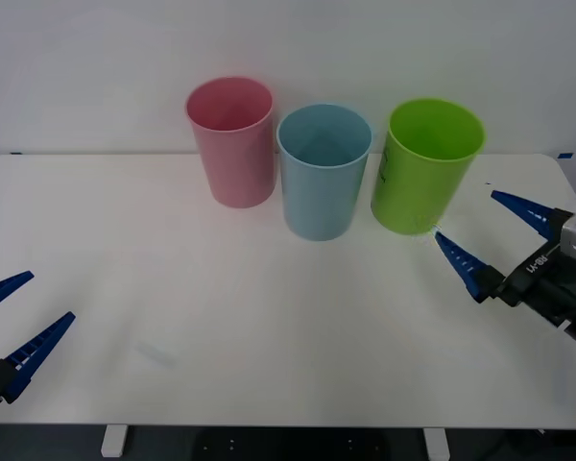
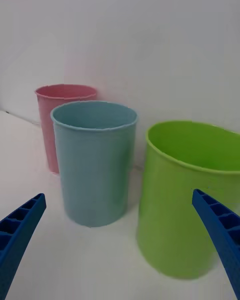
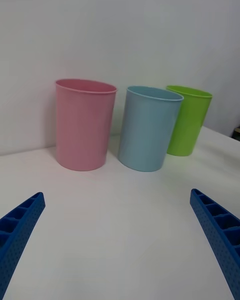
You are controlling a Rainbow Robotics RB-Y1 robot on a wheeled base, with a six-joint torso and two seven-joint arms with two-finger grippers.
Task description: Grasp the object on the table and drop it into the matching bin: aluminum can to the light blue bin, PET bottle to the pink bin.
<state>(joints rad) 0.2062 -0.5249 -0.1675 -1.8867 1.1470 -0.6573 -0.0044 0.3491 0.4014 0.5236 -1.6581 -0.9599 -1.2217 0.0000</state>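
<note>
The white table (image 1: 269,336) carries the pink bin (image 1: 232,141) at the back left and the light blue bin (image 1: 323,170) just right of it. No aluminum can, PET bottle or other loose object is in view on the tabletop. My left gripper (image 1: 52,295) hovers open over the table's front left corner, holding nothing. My right gripper (image 1: 465,213) is open and empty at the right side, close beside the lime green bin. In the right wrist view, the light blue bin (image 2: 94,162) and pink bin (image 2: 62,110) stand ahead of the blue fingers (image 2: 20,230).
A lime green bin (image 1: 425,163) stands right of the light blue one, nearest my right gripper. The three bins form a row near the table's back edge, against a white wall. In the left wrist view all three bins stand ahead, pink bin (image 3: 84,124) nearest.
</note>
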